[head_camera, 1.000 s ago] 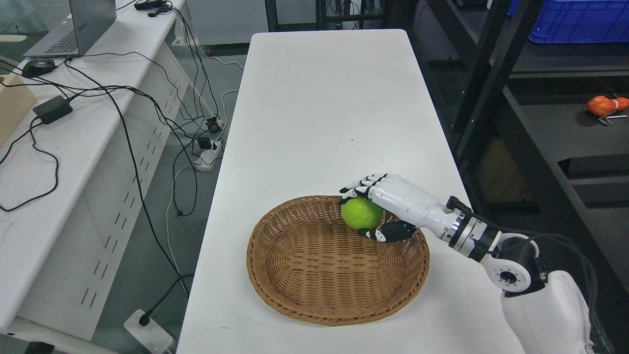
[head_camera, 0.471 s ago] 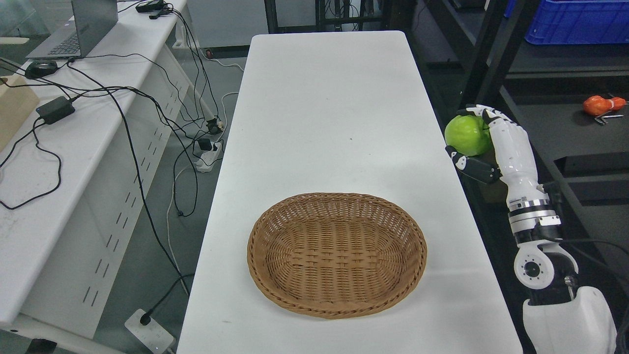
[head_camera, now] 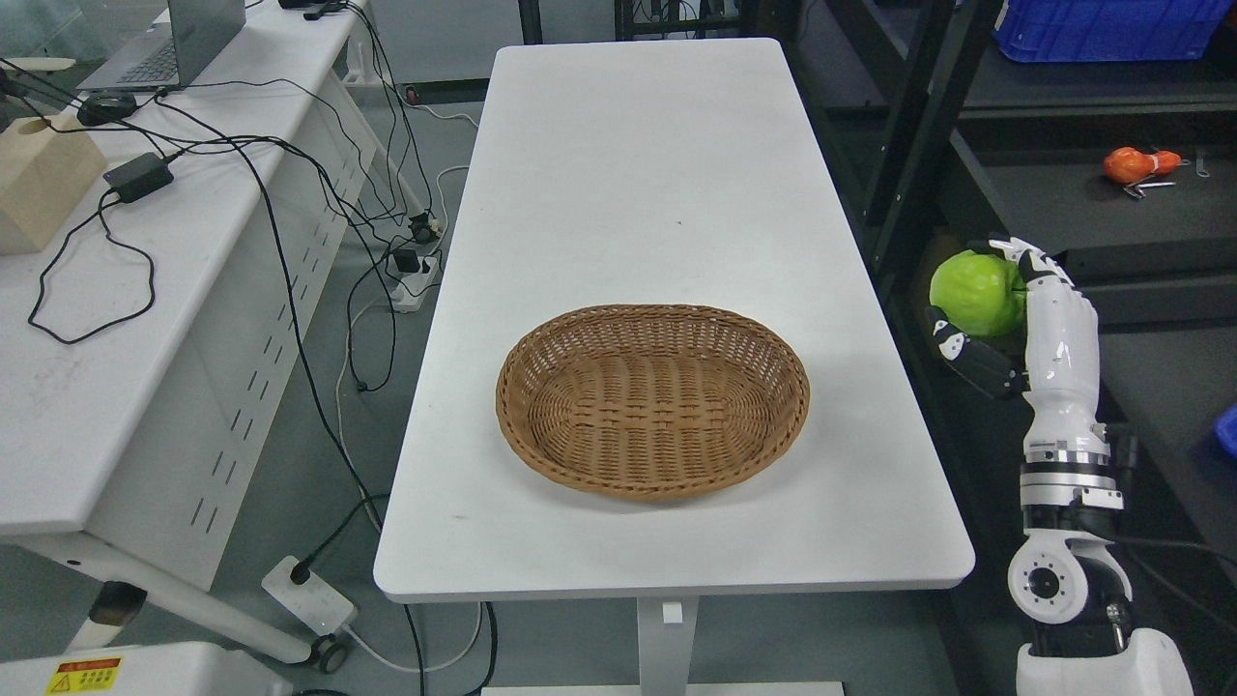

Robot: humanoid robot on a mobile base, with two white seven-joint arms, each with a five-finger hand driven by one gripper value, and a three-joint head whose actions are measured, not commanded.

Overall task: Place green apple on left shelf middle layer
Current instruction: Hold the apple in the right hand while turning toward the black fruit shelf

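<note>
Holding the green apple beside the counter

Gripping the green apple in my right hand, I have it raised off the right side of the white counter, past its long edge and in front of the dark shelf. My white fingers curl over the top and back of the fruit, and my dark-tipped thumb presses in from below, so the apple sits clamped between them and touches nothing else. My forearm rises nearly upright from the lower right corner, wrist pointing up.

On the counter, the oval wicker basket lies toward the near end, well apart from my hand, with nothing inside it that I can see. The far half of the counter is bare white surface.

On the shelf behind my hand, an orange object lies on a dark board; I cannot tell what it is. A blue crate sits on the layer above, at the top right.

To the left stands a second white desk carrying a laptop, a black power adapter, a pale wooden box and a tangle of black cables that hang to the floor, where a white power strip lies.
</note>
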